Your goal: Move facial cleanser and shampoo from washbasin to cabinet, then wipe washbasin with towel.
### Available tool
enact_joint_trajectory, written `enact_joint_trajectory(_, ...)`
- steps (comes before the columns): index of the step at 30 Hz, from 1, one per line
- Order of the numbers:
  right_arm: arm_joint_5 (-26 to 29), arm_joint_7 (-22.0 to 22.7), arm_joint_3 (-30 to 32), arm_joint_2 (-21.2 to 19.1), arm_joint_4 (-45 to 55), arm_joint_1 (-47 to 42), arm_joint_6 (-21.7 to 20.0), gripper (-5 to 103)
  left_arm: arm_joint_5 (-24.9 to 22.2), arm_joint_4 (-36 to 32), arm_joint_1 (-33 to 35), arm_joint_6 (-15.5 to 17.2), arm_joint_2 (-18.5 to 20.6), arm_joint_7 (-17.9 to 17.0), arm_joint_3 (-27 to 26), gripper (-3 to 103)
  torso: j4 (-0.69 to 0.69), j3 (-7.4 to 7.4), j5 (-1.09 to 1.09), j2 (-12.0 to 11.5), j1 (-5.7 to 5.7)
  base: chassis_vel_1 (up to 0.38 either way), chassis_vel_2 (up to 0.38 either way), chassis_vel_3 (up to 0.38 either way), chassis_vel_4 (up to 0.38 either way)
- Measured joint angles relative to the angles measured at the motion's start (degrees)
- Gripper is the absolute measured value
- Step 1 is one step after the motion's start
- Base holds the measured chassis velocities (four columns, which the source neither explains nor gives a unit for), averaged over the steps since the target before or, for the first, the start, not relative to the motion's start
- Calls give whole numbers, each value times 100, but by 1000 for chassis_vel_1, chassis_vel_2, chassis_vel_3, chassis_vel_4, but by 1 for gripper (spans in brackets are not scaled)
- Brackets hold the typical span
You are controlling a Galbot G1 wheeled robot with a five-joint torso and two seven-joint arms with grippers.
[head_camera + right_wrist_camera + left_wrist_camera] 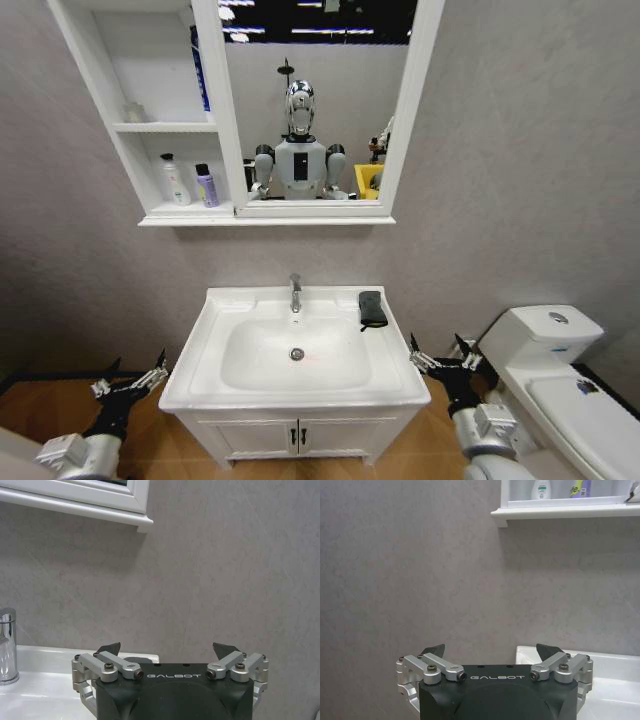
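Observation:
The white washbasin (200, 350) is below me, with its chrome faucet (295, 293) at the back. The dark folded towel (372, 308) lies on the basin's back right rim. On the cabinet's (160, 127) lower shelf stand a white bottle (175, 180) and a purple bottle (207, 186), the facial cleanser and shampoo; I cannot tell which is which. My left gripper (138, 362) hangs open and empty off the basin's left edge. My right gripper (435, 344) hangs open and empty off its right edge. The left wrist view shows both bottles (541, 489) above the open left gripper (492, 650).
A white toilet (550, 360) stands close to my right arm. The two-door vanity (295, 435) sits under the basin. The mirror (310, 100) reflects me. The right wrist view shows the faucet (7, 645), the basin rim (40, 652) and my right gripper (167, 650).

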Motion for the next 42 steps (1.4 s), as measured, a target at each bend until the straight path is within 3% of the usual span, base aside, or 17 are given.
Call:
enact_joint_trajectory(1,185,191,0,-129,-83,208,-317,100,0,0,0,0,1,-2,0,100,0,0,0,0,0,122,106,-57,-79)
enact_joint_trajectory(3,332,321,1,-246,-145,361,-554,100,0,1,0,1,1,-2,0,100,0,0,2,0,0,100,72,-57,-57)
enact_joint_trajectory(4,670,581,1,-509,-289,660,-1004,100,0,1,0,1,0,-7,0,100,4,0,1,0,0,0,0,0,0)
enact_joint_trajectory(5,670,581,1,-509,-289,660,-1004,100,0,1,0,1,0,-7,0,100,4,0,1,0,0,0,0,0,0)
enact_joint_trajectory(7,1359,1063,78,-947,-616,1080,-1579,100,0,1,0,1,0,-6,1,100,4,1,4,-1,0,0,0,0,0)
enact_joint_trajectory(9,1827,1346,115,-1229,-931,1373,-1818,100,0,1,0,1,-1,-5,2,100,-1,2,4,-1,0,-32,-24,15,7)
enact_joint_trajectory(13,2312,1486,-51,-1671,-1536,1925,-1980,100,0,1,0,1,-1,-5,2,100,-2,2,6,-2,1,-72,-43,25,9)
enact_joint_trajectory(15,2584,1245,-397,-2276,-2223,2605,-2026,100,-1,0,0,1,-1,-2,2,100,2,2,3,-1,1,0,0,0,0)
enact_joint_trajectory(17,2633,1192,-492,-2411,-2367,2757,-2028,100,-1,1,0,1,-1,-2,2,100,2,2,3,-2,1,0,0,0,0)
enact_joint_trajectory(19,2761,980,-1081,-2869,-3075,3456,-1943,100,0,1,0,1,-1,-2,2,100,3,2,1,-2,1,0,0,0,0)
enact_joint_trajectory(24,2813,993,-1696,-2978,-3860,4086,-1891,100,-1,0,0,0,-1,-2,0,100,2,2,3,-2,1,0,0,0,0)
enact_joint_trajectory(28,2806,1093,-2263,-2834,-4759,4808,-1914,100,-1,0,-1,0,-1,-1,0,100,0,1,2,-2,2,0,0,0,0)
enact_joint_trajectory(36,2712,925,-2676,-2479,-5599,5490,-1620,100,-1,0,0,0,-1,-1,0,100,1,1,2,-1,1,0,0,0,0)
enact_joint_trajectory(41,2705,1089,-2772,-2318,-5608,5521,-1755,102,-1,0,0,0,-1,0,1,100,1,1,2,-1,1,0,0,0,0)
enact_joint_trajectory(42,2682,1157,-2788,-2271,-5607,5512,-1817,99,-1,0,0,0,-1,0,1,100,1,1,1,-1,0,0,0,0,0)
